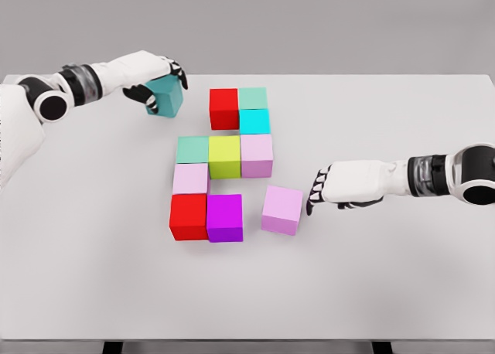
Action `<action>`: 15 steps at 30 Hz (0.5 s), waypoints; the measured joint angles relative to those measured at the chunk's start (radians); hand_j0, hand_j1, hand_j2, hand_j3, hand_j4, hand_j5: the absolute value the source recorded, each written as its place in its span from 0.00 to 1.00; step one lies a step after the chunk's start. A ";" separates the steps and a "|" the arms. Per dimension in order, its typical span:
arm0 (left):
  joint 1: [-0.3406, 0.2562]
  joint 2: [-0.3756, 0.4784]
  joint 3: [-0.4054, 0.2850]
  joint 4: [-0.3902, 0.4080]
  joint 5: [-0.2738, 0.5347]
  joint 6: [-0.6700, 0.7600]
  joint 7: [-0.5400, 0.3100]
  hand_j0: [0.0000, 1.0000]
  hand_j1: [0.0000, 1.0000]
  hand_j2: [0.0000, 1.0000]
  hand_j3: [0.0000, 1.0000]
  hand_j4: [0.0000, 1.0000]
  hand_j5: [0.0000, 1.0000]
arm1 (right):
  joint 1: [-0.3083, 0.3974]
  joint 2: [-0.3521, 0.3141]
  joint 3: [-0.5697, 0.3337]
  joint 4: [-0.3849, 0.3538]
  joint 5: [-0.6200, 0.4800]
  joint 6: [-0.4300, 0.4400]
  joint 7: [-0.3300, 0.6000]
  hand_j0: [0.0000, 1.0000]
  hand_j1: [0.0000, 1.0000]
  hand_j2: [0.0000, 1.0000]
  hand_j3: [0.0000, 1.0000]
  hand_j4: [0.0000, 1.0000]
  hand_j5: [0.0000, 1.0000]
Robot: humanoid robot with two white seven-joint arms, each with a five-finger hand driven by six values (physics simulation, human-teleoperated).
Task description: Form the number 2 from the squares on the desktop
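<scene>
Ten cubes sit grouped near the middle of the white desk (93, 277), with an eleventh held apart from them. At the far end of the group a red cube (223, 108) touches a pale green cube (253, 98) on its right, and a cyan cube (254, 121) sits directly in front of the pale green one. The next row toward the near edge has a green cube (192, 149), a yellow-green cube (224, 156) and a pale pink cube (257, 154) side by side, touching. In front of the green cube is another pale pink cube (190, 178), and in front of that a second red cube (189, 216) with a magenta cube (224, 217) against its right side.

A lilac cube (282, 209) lies just to the right of the magenta one, slightly turned and separated by a narrow gap. The right hand (334, 188) rests low over the desk just beside that lilac cube, its fingers loosely extended toward it and holding nothing; whether the fingertips touch the cube cannot be told.

Toward the far left corner of the desk, the left hand (158, 83) has its fingers curled around a teal cube (165, 97), which is tilted and stands well apart from the group.
</scene>
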 measured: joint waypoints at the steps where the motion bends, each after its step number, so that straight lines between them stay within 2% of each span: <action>1: 0.000 -0.005 0.000 0.006 0.000 0.000 -0.001 0.59 0.59 0.59 0.59 0.59 0.59 | 0.000 0.001 -0.001 -0.001 -0.001 0.000 0.000 0.68 0.68 0.68 0.68 0.68 0.68; 11: -0.018 -0.050 0.002 0.068 -0.001 0.000 -0.009 0.60 0.60 0.60 0.60 0.60 0.60 | 0.000 0.025 -0.003 0.001 0.001 0.000 0.003 0.68 0.68 0.68 0.68 0.68 0.68; 15: -0.018 -0.054 0.002 0.080 -0.002 0.000 -0.009 0.67 0.67 0.67 0.67 0.67 0.67 | 0.000 0.033 -0.005 0.003 0.002 0.000 0.004 0.68 0.68 0.68 0.68 0.68 0.68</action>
